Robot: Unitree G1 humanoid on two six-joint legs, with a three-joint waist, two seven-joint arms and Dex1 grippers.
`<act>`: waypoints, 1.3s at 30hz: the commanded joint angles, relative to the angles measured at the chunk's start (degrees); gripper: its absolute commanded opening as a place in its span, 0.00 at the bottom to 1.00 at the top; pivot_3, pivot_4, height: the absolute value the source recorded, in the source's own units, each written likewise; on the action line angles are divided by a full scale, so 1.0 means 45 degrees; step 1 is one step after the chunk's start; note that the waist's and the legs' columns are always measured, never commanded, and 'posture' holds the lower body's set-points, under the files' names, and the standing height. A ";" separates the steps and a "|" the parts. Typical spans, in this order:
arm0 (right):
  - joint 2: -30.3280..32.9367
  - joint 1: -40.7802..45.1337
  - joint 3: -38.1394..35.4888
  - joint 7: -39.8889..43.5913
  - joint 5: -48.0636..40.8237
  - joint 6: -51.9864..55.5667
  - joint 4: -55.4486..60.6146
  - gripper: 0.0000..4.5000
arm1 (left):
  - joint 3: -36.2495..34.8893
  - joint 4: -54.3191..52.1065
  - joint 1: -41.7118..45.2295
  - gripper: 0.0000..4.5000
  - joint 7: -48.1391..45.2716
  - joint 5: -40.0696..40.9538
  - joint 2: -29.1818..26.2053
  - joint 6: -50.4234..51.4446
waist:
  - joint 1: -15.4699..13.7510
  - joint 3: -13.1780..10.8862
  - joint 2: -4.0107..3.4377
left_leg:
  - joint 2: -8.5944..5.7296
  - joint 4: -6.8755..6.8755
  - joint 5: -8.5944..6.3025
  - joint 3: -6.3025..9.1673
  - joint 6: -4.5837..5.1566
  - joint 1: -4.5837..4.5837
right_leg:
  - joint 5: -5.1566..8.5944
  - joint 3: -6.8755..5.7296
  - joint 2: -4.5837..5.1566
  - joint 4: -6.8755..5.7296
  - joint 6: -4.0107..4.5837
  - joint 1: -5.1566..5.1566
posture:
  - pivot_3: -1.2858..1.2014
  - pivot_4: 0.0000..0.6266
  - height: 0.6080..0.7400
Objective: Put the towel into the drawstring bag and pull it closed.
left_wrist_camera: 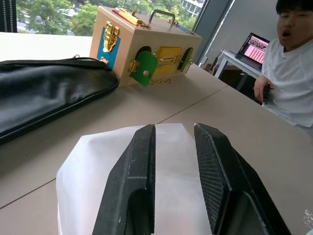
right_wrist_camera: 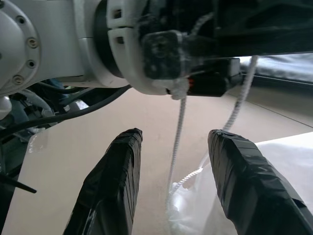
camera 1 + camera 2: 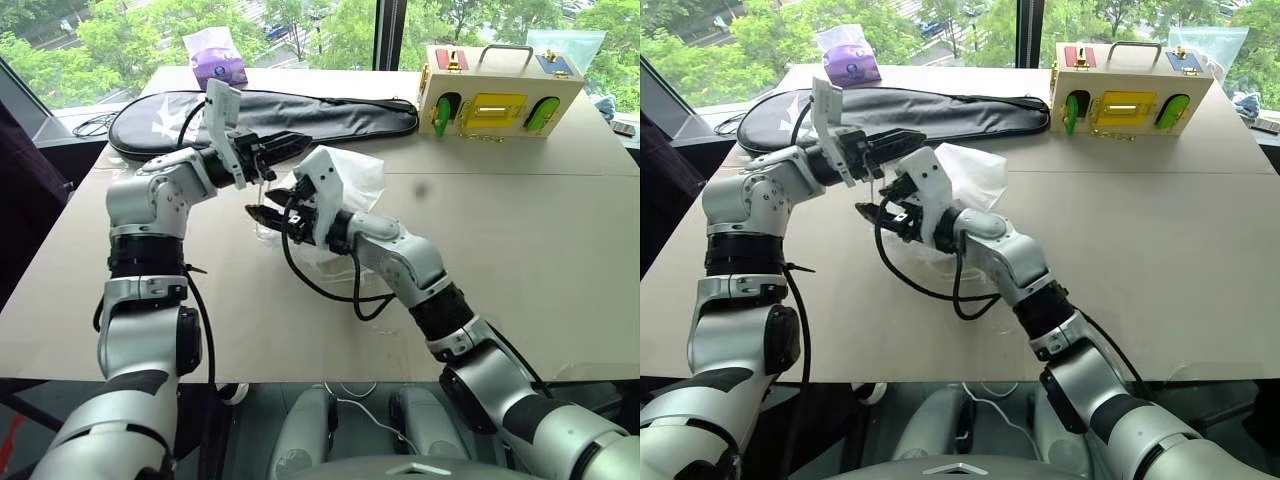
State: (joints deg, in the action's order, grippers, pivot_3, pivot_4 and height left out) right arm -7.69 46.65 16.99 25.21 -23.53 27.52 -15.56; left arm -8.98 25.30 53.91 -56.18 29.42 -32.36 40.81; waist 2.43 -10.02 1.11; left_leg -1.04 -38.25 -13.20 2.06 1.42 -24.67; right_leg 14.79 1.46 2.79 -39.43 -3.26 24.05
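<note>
The right hand (image 3: pixel 262 212), nearest the camera, sits left of centre in the head view, pointing toward the upper left. Its two black fingers (image 2: pixel 113 182) stand apart with nothing pinched between them; a white cord (image 2: pixel 178 139) hangs down through the gap. Just above it, the left hand (image 3: pixel 292 146) points to the right, level over the tabletop (image 3: pixel 520 260). Its fingers (image 1: pixel 133 181) are narrowly parted, and the cord runs up to them, though whether they grip it cannot be told. The drawstring bag (image 3: pixel 352 172), thin and white, bulges at the centre of the frame, right behind the right hand and below the left. The towel cannot be made out. A long black case (image 3: pixel 300 110) lies across the upper middle, with a purple tissue pack (image 3: pixel 217 62) behind it at upper left. A wooden latch box (image 3: pixel 495 95) with yellow and green doors stands at upper right. In the left wrist view a seated person (image 1: pixel 291 78) in a white shirt appears at the right edge.
</note>
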 commanded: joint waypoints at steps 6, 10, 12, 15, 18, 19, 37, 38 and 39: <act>-0.2098 0.1008 -0.0563 -0.0235 -0.0985 -0.0124 0.0365 0.02 | -0.0175 -0.0290 0.0248 0.28 -0.0048 0.0088 -0.0151 -0.0147 | 0.0015 0.0000 0.0000 | 0.0001 0.0003 0.0000 0.0000 0.0001 -0.0001 | 0.0000 0.0001 0.0000 0.0000 0.0000 0.0002 | 0.52 0.24 1.00; -0.2071 0.0916 -0.0419 -0.0160 -0.1182 -0.0114 0.0518 0.02 | -0.0143 -0.0248 0.0222 0.28 -0.0001 0.0044 -0.0098 -0.0196 | 0.0014 0.0000 0.0000 | 0.0000 0.0003 -0.0002 0.0000 0.0003 -0.0001 | 0.0000 0.0000 -0.0001 0.0000 0.0000 0.0002 | 0.52 0.24 1.00; -0.2036 0.0863 -0.0363 -0.0157 -0.1242 -0.0114 0.0580 0.02 | -0.0130 -0.0245 0.0210 0.28 0.0015 0.0030 -0.0086 -0.0216 | 0.0014 0.0000 0.0000 | 0.0000 0.0003 -0.0002 0.0000 0.0003 -0.0001 | 0.0000 0.0000 -0.0001 0.0000 0.0000 0.0002 | 0.52 0.24 1.00; -0.1494 0.0572 -0.0042 0.0272 -0.1124 -0.0230 0.1015 0.02 | -0.0108 -0.0190 0.0157 0.28 0.0084 -0.0053 -0.0084 -0.0300 | 0.0016 0.0000 0.0000 | 0.0000 0.0003 -0.0002 0.0000 0.0003 0.0000 | 0.0000 0.0000 -0.0001 0.0000 0.0000 0.0002 | 0.52 0.24 1.00; -0.0341 -0.0046 0.0047 0.0639 -0.1136 0.0258 0.2146 0.02 | -0.0128 -0.0358 -0.0003 0.28 0.0037 0.0000 -0.0164 -0.0205 | 0.0015 -0.0001 -0.0001 | 0.0000 0.0004 -0.0003 0.0000 0.0005 -0.0002 | 0.0000 0.0000 -0.0002 0.0001 0.0000 0.0003 | 0.52 0.24 1.00; 0.0225 -0.0313 0.0024 0.0840 -0.1176 0.0564 0.2716 0.07 | -0.0096 -0.0499 -0.0144 0.28 -0.0066 0.0015 -0.0230 -0.0194 | 0.0008 0.0000 -0.0001 | 0.0001 0.0004 -0.0004 0.0000 0.0006 -0.0003 | 0.0001 0.0000 -0.0002 0.0001 -0.0001 0.0003 | 0.52 0.24 1.00; 0.5668 -0.4639 -0.4138 0.0016 -0.1492 0.2386 0.7481 0.53 | 0.0058 0.0402 -0.0499 0.28 -0.3750 0.0089 -0.2385 -0.0577 | -0.0010 -0.0002 0.0002 | 0.0001 0.0004 -0.0031 -0.0007 0.0056 -0.0003 | 0.0003 -0.0005 -0.0001 0.0016 0.0000 -0.0007 | 0.52 0.24 1.00; 0.5688 -0.4731 -0.4288 -0.0169 -0.1289 0.2195 0.7340 0.53 | 0.0191 0.0515 -0.0370 0.28 -0.4572 0.0035 -0.2927 -0.0625 | -0.0004 -0.0003 0.0004 | 0.0001 0.0005 -0.0031 -0.0008 0.0056 -0.0004 | 0.0003 -0.0005 -0.0001 0.0018 0.0000 -0.0007 | 0.52 0.24 1.00; 0.5679 -0.4791 -0.4359 -0.0275 -0.1179 0.2067 0.7281 0.53 | 0.0313 0.0668 -0.0206 0.28 -0.5270 0.0008 -0.3405 -0.0566 | -0.0002 -0.0005 0.0003 | 0.0001 0.0005 -0.0032 -0.0012 0.0056 -0.0004 | 0.0003 -0.0003 -0.0003 0.0019 0.0000 -0.0007 | 0.52 0.24 1.00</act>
State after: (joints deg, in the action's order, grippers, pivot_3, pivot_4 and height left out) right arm 17.73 24.99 -0.92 25.10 -29.69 39.10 16.60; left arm -7.30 28.38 50.08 -74.94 29.36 -44.37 39.12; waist 2.42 -10.04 1.12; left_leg -1.03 -38.22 -13.34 1.99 1.67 -24.69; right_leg 14.81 1.45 2.77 -39.34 -3.26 24.02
